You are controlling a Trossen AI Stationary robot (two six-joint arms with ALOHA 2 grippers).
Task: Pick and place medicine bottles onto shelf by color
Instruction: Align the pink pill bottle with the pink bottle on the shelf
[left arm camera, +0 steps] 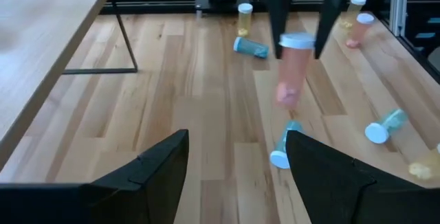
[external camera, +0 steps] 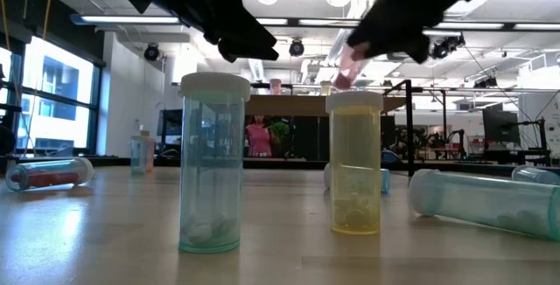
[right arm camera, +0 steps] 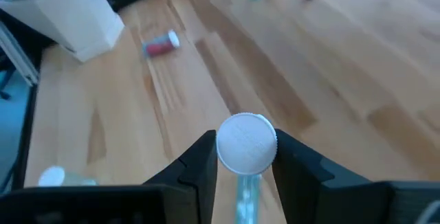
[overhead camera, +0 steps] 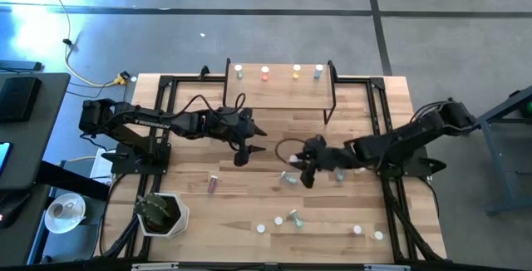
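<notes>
Held above mid-tabletop (overhead camera: pixel 249 209) in the right gripper (right arm camera: pixel 242 157), fingers clenched just under its white cap: one pink bottle (left arm camera: pixel 294 73), light, rigid, slick-walled, best pinched across the body; left gripper (left arm camera: pixel 237 162) spread empty nearby, short of the shelf (overhead camera: pixel 278 95).
</notes>
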